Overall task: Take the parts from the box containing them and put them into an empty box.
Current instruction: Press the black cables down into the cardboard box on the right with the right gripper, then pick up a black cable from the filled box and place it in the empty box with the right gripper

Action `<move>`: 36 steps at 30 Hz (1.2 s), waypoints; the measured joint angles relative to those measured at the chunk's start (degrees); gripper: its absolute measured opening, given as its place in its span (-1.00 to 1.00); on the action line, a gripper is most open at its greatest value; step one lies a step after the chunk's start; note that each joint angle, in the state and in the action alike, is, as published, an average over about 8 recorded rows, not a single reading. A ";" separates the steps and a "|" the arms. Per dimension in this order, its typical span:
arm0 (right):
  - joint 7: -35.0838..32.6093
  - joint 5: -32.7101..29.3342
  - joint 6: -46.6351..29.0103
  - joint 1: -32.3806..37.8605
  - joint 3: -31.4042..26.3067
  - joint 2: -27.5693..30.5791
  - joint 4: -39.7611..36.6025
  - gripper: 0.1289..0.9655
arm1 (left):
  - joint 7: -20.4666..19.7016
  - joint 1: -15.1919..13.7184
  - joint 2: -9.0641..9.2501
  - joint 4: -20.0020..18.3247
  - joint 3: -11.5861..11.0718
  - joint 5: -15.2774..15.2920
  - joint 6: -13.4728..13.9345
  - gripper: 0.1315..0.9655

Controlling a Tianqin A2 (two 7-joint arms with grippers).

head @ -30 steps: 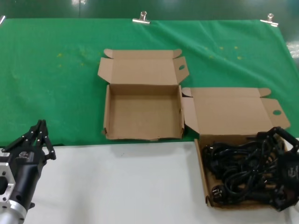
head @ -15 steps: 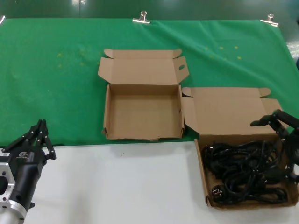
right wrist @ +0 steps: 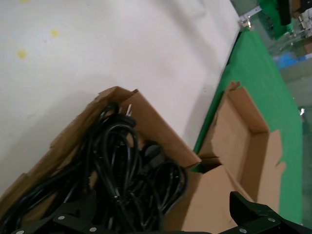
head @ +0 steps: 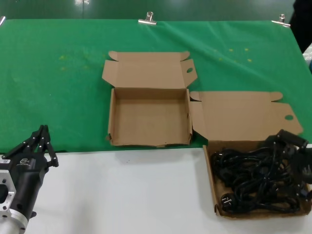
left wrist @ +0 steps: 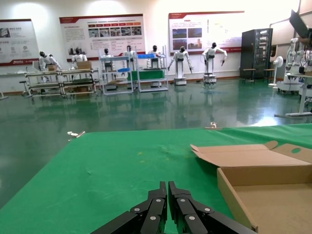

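Note:
The parts, a tangle of black power cords (head: 251, 178), fill the box containing them (head: 210, 175) at the front right; its lid lies open behind. In the right wrist view the cords (right wrist: 124, 178) lie just under my right gripper (right wrist: 165, 222), whose jaws stand wide open with nothing between them. In the head view that gripper (head: 292, 163) hangs over the box's right end, among the cords. The empty box (head: 111, 117) sits open at the centre, left of the full one. My left gripper (head: 43, 130) is parked at the front left, shut and empty, also seen as the left gripper (left wrist: 168, 187).
A green cloth (head: 58, 73) covers the far half of the table, held by metal clips (head: 147, 19); the near half is bare white (head: 122, 195). The full box's lid wing (head: 197, 119) nearly touches the empty box's right wall.
My right gripper lifted off the cord pile, drew back to the right, then came down again at the box's right end, still open. The left arm has not moved.

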 joint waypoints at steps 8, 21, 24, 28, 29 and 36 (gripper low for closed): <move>-2.39 -0.51 0.47 -0.31 -0.88 -1.17 -3.31 0.94 | 0.00 0.00 0.00 0.00 0.00 0.00 0.00 -0.91; -7.08 -0.88 1.82 0.99 -1.30 -3.42 -8.31 0.59 | 0.00 0.00 0.00 0.00 0.00 0.00 0.00 -0.91; -8.05 -1.03 2.00 1.59 -1.36 -3.69 -9.45 0.56 | 0.00 0.00 0.00 0.00 0.00 0.00 0.00 -0.91; -9.10 -1.18 2.15 2.17 -1.41 -3.90 -10.73 0.44 | 0.00 0.00 0.00 0.00 0.00 0.01 0.00 -0.91; -9.27 -1.20 2.18 2.25 -1.41 -3.91 -10.95 0.39 | 0.00 0.00 0.00 0.00 0.00 0.01 0.00 -0.91; -8.85 -1.22 2.21 1.97 -1.38 -3.57 -11.10 0.05 | -0.03 0.00 0.00 0.00 0.00 0.01 0.00 -0.91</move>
